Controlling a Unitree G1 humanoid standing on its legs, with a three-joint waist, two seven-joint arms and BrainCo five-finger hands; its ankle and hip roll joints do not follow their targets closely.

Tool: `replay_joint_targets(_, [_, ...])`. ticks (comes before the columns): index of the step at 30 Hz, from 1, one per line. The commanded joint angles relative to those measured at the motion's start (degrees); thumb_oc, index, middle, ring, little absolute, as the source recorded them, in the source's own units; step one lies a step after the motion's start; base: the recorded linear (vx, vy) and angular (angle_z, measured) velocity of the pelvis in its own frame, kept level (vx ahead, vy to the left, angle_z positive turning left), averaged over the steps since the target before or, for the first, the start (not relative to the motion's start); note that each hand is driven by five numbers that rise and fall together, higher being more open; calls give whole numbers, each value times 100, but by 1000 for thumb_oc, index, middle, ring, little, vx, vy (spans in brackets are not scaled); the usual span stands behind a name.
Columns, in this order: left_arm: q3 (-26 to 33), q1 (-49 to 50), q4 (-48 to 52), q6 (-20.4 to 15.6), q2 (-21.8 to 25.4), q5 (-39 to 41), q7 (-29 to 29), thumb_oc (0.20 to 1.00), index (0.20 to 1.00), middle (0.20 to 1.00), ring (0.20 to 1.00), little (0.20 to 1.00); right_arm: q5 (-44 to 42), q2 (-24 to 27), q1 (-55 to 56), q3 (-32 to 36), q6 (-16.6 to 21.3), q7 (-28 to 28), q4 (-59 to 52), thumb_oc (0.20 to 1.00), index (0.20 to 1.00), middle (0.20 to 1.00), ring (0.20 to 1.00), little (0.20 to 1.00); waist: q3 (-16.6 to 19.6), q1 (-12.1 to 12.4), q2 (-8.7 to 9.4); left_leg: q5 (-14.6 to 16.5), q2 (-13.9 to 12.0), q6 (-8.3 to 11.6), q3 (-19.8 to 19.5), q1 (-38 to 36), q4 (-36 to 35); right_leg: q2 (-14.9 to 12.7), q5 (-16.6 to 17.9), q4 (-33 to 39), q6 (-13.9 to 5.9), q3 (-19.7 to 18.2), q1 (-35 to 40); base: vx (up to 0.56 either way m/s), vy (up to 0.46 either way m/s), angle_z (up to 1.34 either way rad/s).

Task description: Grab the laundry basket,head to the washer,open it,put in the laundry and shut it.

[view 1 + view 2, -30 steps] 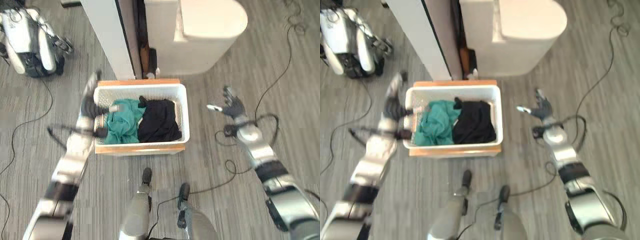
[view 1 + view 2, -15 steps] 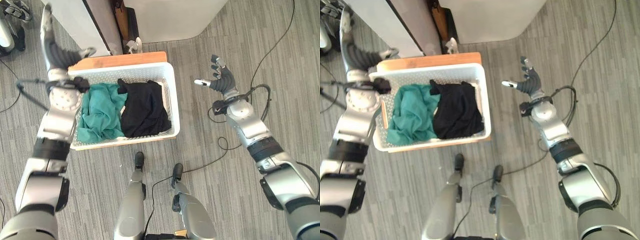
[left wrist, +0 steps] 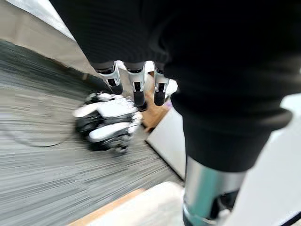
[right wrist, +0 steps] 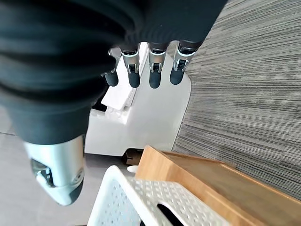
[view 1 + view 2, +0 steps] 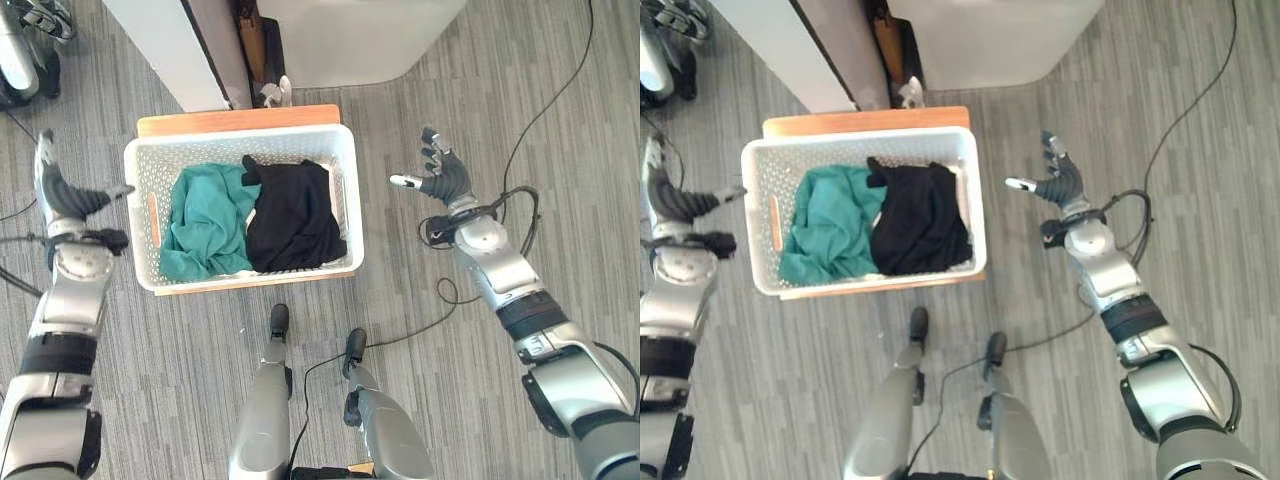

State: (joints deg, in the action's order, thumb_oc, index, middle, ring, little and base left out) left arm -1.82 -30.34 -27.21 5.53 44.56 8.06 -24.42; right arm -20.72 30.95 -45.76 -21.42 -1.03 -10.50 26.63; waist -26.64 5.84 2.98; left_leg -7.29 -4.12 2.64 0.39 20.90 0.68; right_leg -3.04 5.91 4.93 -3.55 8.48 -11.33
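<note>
Both hands, left [image 5: 62, 198] and right [image 5: 441, 180], spread open, flanking the laundry basket [image 5: 340, 180]; no legible writing.

White perforated basket [image 5: 346, 200], seemingly teal cloth [image 5: 205, 220]

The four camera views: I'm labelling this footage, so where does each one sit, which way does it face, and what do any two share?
Left eye view: on the head, looking down at the laundry basket on a wooden stand; both arms, left robot hand, right robot hand.
Right eye view: beside it, same scene.
Left wrist view: along its straight fingers over the floor toward another robot.
Right wrist view: along its straight fingers toward a white appliance; it shares the basket's rim with the head views.
</note>
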Motion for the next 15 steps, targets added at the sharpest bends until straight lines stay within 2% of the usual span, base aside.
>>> replay_joint_targets(1, [-340,-474,-478,-268,-117,878,356,1000,1000,1000,1000,1000,-331,80,71,27,213,66,-233,1000,1000,1000,1000,1000,286,0,-108,182,-83,233,-60,131,225,-456,-389,-473,-311,61,-248,0,0,0])
replay_joint_targets(5, [-946,-970,-1375,-355,-464,1794,509,1000,1000,1000,1000,1000,-584,14,66,-246,271,9,-302,1000,1000,1000,1000,1000,200,-107,-131,123,-101,234,-49,98,168,-442,-371,-493,-309,84,-265,-1,1,-2])
replay_joint_targets(13, [-1759,-1893,-2126,-495,-718,2917,602,1000,1000,1000,1000,1000,-840,114,-86,-597,308,-143,-277,1000,1000,1000,1000,1000,35,-188,-186,52,-105,230,-59,118,131,-448,-318,-498,-343,141,-303,1,0,1])
replay_joint_targets(15, [-1814,-2012,-2225,-501,-732,3000,598,1000,1000,1000,1000,1000,-844,131,-82,-617,310,-148,-281,1000,1000,1000,1000,1000,22,-194,-190,40,-106,232,-59,115,116,-446,-316,-498,-344,145,-307,6,-4,6])
